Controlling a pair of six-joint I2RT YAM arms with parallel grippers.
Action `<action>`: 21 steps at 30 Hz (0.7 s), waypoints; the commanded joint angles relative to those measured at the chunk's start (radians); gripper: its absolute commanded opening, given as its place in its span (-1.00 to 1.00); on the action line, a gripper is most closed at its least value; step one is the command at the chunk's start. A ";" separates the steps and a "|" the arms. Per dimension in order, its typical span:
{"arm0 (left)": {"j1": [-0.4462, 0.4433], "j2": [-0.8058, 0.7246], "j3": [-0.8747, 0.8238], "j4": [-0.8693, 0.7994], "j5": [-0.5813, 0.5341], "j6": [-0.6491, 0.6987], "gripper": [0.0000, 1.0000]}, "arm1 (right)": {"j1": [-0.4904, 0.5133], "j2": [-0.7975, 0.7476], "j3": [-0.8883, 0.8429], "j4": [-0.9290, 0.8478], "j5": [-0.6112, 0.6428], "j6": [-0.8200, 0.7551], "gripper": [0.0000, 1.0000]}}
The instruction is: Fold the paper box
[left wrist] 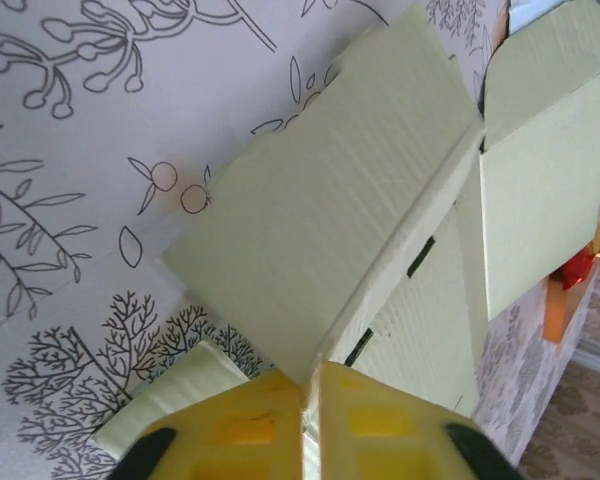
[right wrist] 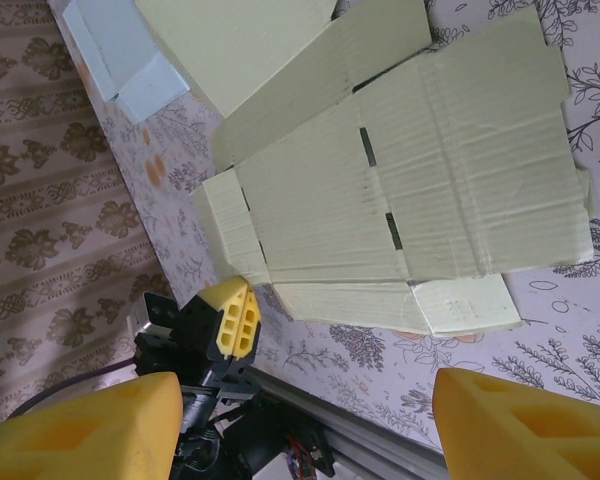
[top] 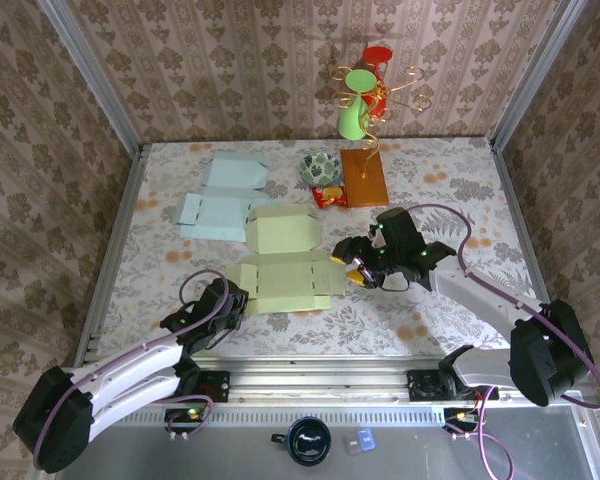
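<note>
one green paper box (top: 285, 282), one blue paper box (top: 212, 213), one bowl (top: 321, 168), one orange box (top: 364, 177), one red packet (top: 329, 196), one dark mug (top: 308, 440).

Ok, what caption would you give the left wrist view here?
Left claw pinching a flap edge of the pale green corrugated cardboard box blank over the floral-print tablecloth.

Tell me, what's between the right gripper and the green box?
Just bare flowery cloth, no objects. The right wrist view shows it between the right gripper and the green box; the top view shows the same thin gap.
</note>
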 commanded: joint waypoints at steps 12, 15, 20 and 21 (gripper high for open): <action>-0.050 0.028 0.095 0.006 -0.098 -0.099 -1.00 | -0.006 -0.062 -0.044 0.074 -0.002 0.178 0.36; -0.067 0.060 0.137 0.041 -0.128 -0.154 -1.00 | -0.006 -0.111 -0.083 0.139 0.030 0.300 0.36; -0.090 0.132 0.216 0.076 -0.145 -0.201 -1.00 | 0.021 -0.238 -0.212 0.324 0.189 0.522 0.46; -0.097 0.147 0.226 0.088 -0.149 -0.209 -1.00 | 0.037 -0.263 -0.233 0.339 0.232 0.552 0.49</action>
